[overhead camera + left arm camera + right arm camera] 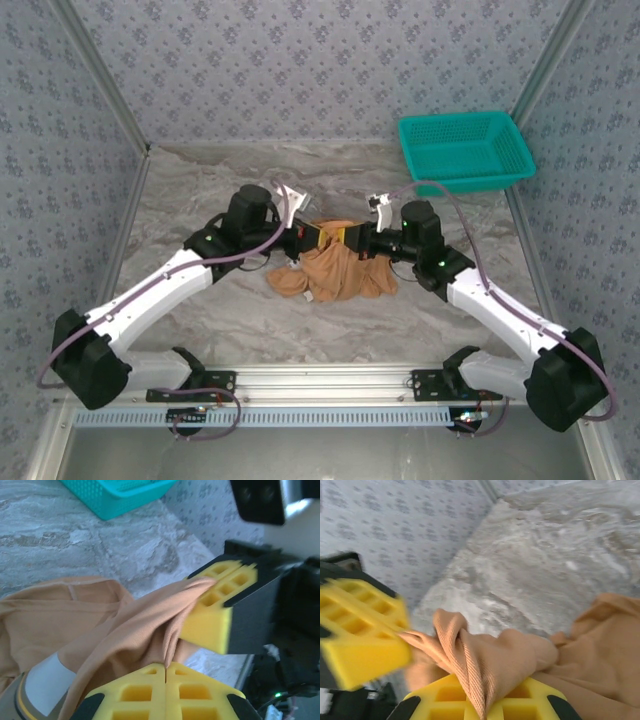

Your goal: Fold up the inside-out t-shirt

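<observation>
The inside-out t-shirt (335,272) sits as a crumpled orange-tan heap near the middle of the table (200,190), in front of both my arms. Its upper part is drawn up into a tight ridge while the rest slumps on the marbled surface. No sleeve, hem or collar is laid out flat, so I judge the folding proper has not begun. This looks like the gathering and spreading step.

My left gripper (165,667) is pressed shut on that ridge, with a twisted rope of cloth running out from between its yellow pads (135,692). My right gripper (480,700) is clamped on the same bunch of fabric, which spills over its pads in a ribbed fold. From above the two grippers meet almost nose to nose over the heap, just beside each other, with only a short span of shirt between them.

That closeness is what the next move must deal with. As I read it, I need to let go with my right gripper while my left keeps hold of the cloth, to find out whether I hold an edge or only a random pinch. If the cloth stays roped, the free gripper should take a seam or shoulder.

The teal basket (465,150) stands well apart in the far right corner, out of the way.
</observation>
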`<action>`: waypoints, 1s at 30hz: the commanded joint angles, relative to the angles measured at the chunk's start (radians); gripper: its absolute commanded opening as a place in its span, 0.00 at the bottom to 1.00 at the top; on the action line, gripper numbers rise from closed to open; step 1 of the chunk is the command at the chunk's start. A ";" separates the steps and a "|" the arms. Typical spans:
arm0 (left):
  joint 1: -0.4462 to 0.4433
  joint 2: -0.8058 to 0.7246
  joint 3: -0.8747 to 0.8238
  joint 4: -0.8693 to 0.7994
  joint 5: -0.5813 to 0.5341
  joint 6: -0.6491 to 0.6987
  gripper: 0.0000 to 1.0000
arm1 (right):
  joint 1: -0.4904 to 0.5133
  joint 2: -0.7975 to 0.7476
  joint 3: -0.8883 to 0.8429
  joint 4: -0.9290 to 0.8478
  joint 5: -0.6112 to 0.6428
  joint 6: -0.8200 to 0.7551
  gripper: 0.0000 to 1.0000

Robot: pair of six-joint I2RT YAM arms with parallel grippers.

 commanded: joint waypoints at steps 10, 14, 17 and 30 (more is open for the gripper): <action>0.096 0.000 0.059 0.048 0.249 -0.353 0.00 | 0.106 0.017 0.200 -0.380 0.515 -0.305 0.25; 0.097 0.011 0.084 0.008 0.234 -0.374 0.00 | 0.124 0.009 0.256 -0.476 0.573 -0.354 0.36; 0.097 0.012 0.095 -0.009 0.210 -0.377 0.00 | 0.147 -0.050 0.228 -0.435 0.449 -0.401 0.38; 0.097 0.005 0.091 -0.001 0.224 -0.372 0.00 | 0.163 0.014 0.161 -0.251 0.127 -0.354 0.40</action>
